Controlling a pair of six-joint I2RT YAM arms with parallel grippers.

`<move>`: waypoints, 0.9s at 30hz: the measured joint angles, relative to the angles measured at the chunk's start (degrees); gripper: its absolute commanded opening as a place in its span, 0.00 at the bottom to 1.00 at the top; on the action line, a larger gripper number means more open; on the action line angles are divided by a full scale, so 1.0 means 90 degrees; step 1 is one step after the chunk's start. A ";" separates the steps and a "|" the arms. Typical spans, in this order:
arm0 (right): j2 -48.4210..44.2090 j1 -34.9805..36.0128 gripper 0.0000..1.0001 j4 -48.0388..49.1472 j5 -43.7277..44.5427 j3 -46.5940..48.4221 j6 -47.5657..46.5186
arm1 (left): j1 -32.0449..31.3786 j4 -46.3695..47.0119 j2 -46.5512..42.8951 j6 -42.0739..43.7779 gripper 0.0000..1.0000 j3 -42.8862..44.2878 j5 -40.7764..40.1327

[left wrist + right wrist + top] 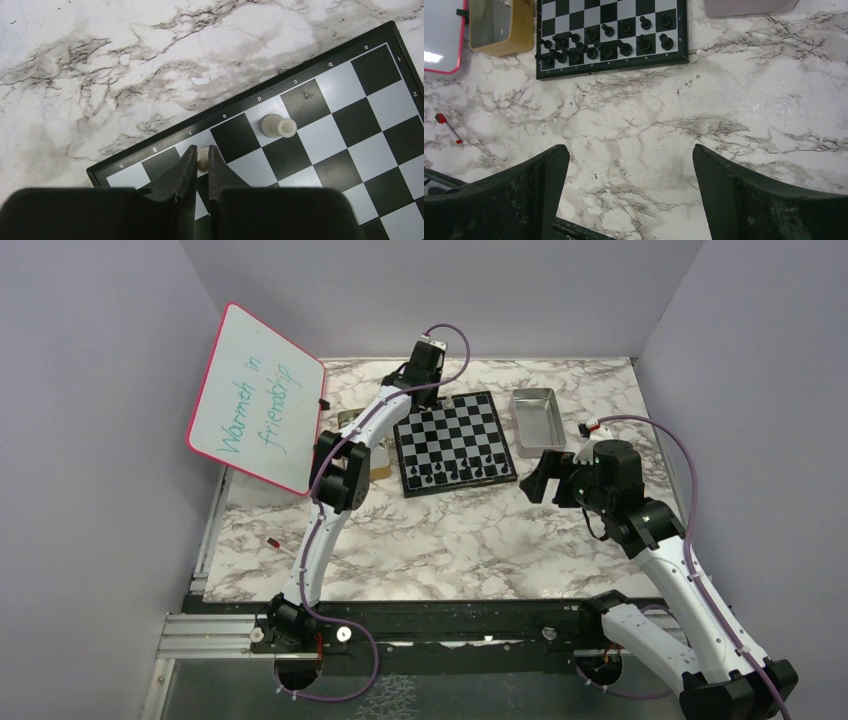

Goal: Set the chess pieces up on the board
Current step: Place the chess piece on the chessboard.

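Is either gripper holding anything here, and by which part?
The left gripper pinches a pale chess piece between its fingertips; which part is hidden. The right gripper is open, empty.

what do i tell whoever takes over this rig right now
Left gripper: shut on a pale piece at f on the far edge row of the board.
Right gripper: open, empty, above the marble table.
Done: black pieces stand on the two near rows; another pale piece sits on d.
Left: release the held piece, then place the other pale ones; some of those are in view in the tan box.
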 measured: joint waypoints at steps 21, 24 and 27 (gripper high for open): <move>0.0087 0.0000 1.00 0.0012 0.0002 -0.0036 0.0000 | 0.0000 0.0034 0.0049 0.0024 0.31 0.0000 -0.0097; 0.0087 0.0000 1.00 0.0012 0.0000 -0.0039 0.0002 | 0.0002 0.0000 0.0058 0.0027 0.32 0.0000 -0.0095; 0.0087 0.0000 1.00 0.0012 0.0000 -0.0039 0.0002 | 0.0002 0.0000 0.0058 0.0027 0.32 0.0000 -0.0095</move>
